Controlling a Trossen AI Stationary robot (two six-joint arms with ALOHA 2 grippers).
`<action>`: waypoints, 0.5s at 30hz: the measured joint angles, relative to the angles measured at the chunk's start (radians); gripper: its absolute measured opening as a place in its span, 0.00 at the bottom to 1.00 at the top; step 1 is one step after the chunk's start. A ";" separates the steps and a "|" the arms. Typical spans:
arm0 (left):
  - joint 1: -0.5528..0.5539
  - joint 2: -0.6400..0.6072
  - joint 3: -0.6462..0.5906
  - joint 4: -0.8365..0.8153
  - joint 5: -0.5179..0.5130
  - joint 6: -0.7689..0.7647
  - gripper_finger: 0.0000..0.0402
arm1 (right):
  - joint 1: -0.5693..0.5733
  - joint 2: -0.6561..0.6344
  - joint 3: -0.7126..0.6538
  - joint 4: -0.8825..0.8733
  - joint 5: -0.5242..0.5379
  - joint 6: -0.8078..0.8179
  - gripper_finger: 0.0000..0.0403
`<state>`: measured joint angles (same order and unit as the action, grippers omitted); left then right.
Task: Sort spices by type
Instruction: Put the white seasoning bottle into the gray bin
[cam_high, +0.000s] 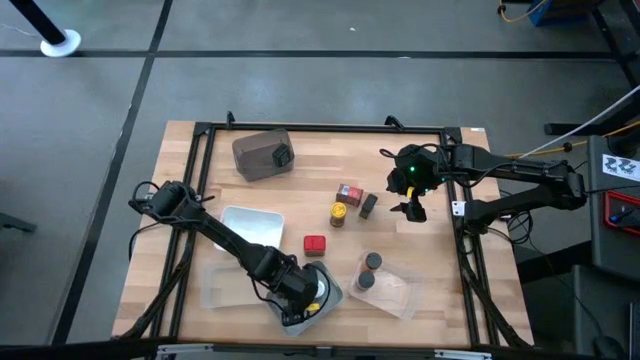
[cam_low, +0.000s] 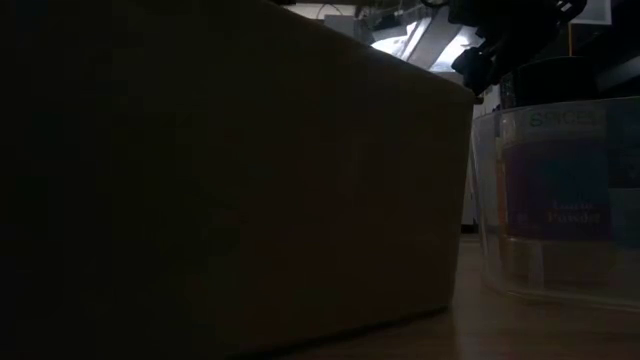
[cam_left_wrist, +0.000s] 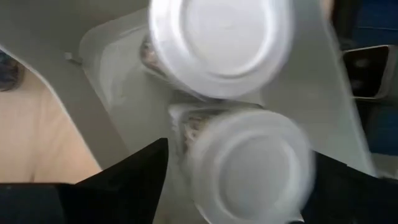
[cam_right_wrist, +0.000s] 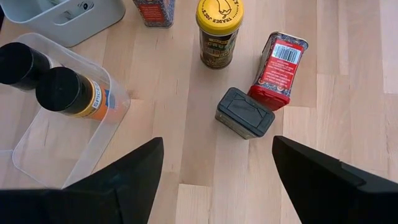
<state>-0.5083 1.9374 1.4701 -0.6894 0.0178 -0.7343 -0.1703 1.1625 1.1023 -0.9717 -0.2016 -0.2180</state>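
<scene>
My left gripper (cam_high: 303, 292) is down in the grey tray (cam_high: 333, 296) at the table's near edge. In the left wrist view it is open (cam_left_wrist: 241, 152), with a finger on either side of a white-lidded jar (cam_left_wrist: 249, 168). A second white-lidded jar (cam_left_wrist: 221, 37) stands beside that one. My right gripper (cam_high: 410, 208) hovers open (cam_right_wrist: 217, 143) above the table's right half, over a black box (cam_right_wrist: 244, 113) that leans on a red box (cam_right_wrist: 278, 68). A yellow-lidded jar (cam_right_wrist: 219, 31) stands close by. Another red box (cam_high: 315, 244) lies mid-table. Two dark-lidded jars (cam_right_wrist: 68, 92) are in the clear tray (cam_right_wrist: 37, 155). My left gripper has one finger (cam_left_wrist: 137, 171) on each side of the nearer white-lidded jar, which stands in the grey tray with its lid (cam_left_wrist: 249, 168) facing the wrist camera. I cannot tell whether the fingers touch it.
A brown tub (cam_high: 262, 153) stands at the far left of the table. A white tray (cam_high: 250, 225) sits left of centre. In the low view a dark wall fills most of the picture, with the clear tray (cam_low: 560, 200) to its right. Bare wood lies between the trays.
</scene>
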 joint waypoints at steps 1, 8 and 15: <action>0.000 -0.002 0.006 -0.004 0.012 -0.007 0.72 | 0.000 0.000 0.000 0.000 0.000 0.000 0.75; 0.013 -0.003 0.039 -0.018 0.104 -0.021 0.72 | 0.000 0.000 0.000 0.000 0.000 0.000 0.75; 0.044 -0.010 0.050 -0.078 0.196 0.000 0.72 | 0.000 0.000 0.000 -0.001 0.000 0.000 0.75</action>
<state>-0.4640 1.9273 1.5200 -0.7669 0.2137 -0.7342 -0.1701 1.1625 1.1023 -0.9730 -0.2018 -0.2180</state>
